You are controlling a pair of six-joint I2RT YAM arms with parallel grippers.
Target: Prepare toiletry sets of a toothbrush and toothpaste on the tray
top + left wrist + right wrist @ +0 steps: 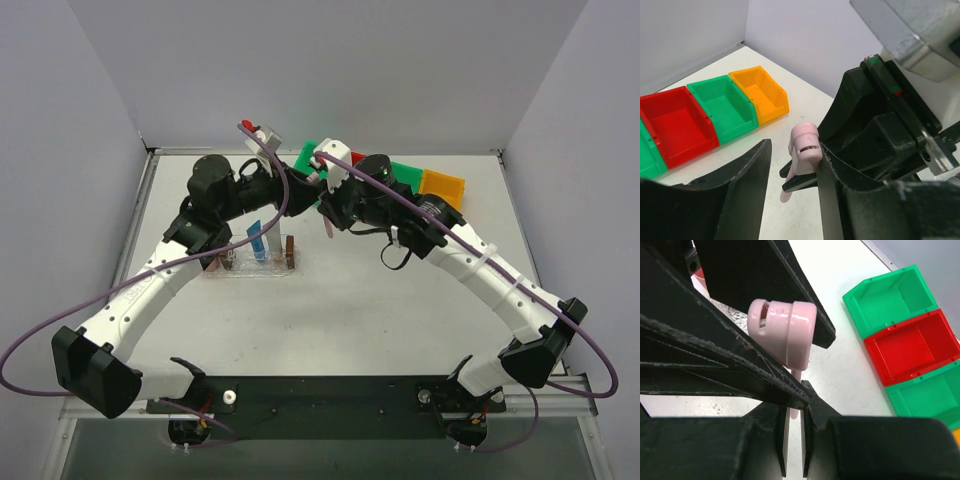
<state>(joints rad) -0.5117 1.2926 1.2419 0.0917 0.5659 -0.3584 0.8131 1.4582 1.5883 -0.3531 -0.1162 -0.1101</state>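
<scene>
The toothbrush [782,335], a thin pale pink stick with a stubby pink head, hangs upright above the table [330,310]. My right gripper [794,412] is shut on its thin stem. It also shows in the left wrist view [804,147] and the top view [327,228]. My left gripper [792,150] is open, with one jaw on each side of the head; the head touches the right-hand finger [835,200]. In the top view both grippers, left [316,190] and right [327,212], meet just right of the tray [240,270]. A blue toothpaste [258,240] stands in the tray. The grey-white tube is not clear.
A row of green [308,155], red [358,158], green [405,175] and orange [442,187] bins stands at the back. They also show in the left wrist view [725,107] and the right wrist view [907,347]. The tray has a brown block [290,250] at its end.
</scene>
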